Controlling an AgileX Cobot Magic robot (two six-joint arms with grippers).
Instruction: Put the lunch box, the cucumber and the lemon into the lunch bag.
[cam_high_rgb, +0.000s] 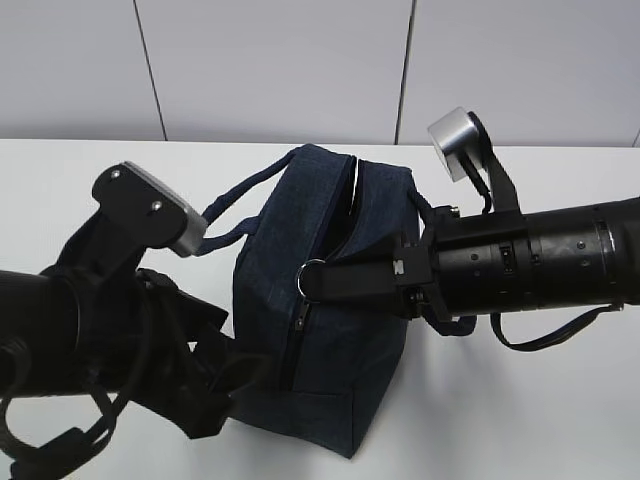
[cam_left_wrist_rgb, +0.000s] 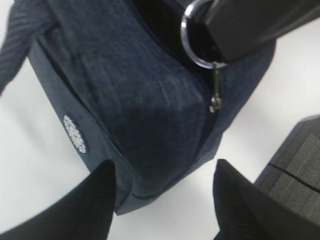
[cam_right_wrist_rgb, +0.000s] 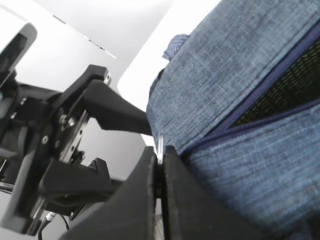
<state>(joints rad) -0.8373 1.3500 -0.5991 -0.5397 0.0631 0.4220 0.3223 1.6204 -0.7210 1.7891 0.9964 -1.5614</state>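
The dark navy lunch bag (cam_high_rgb: 320, 300) stands on the white table in the middle, its top zipper partly open; it also shows in the left wrist view (cam_left_wrist_rgb: 145, 100) and the right wrist view (cam_right_wrist_rgb: 250, 100). My right gripper (cam_high_rgb: 318, 281) is shut on the silver ring pull (cam_high_rgb: 311, 274) of the zipper, seen in the left wrist view (cam_left_wrist_rgb: 192, 37) and the right wrist view (cam_right_wrist_rgb: 160, 145). My left gripper (cam_left_wrist_rgb: 162, 172) is open, its fingers either side of the bag's lower front corner. The white logo (cam_left_wrist_rgb: 75, 134) is on the bag's side. Lunch box, cucumber and lemon are out of view.
The bag's two loop handles (cam_high_rgb: 235, 205) stick out to left and right. White table surface (cam_high_rgb: 520, 420) surrounds the bag. A grey panelled wall (cam_high_rgb: 300, 60) is behind. A dark grey shape shows at the right in the left wrist view.
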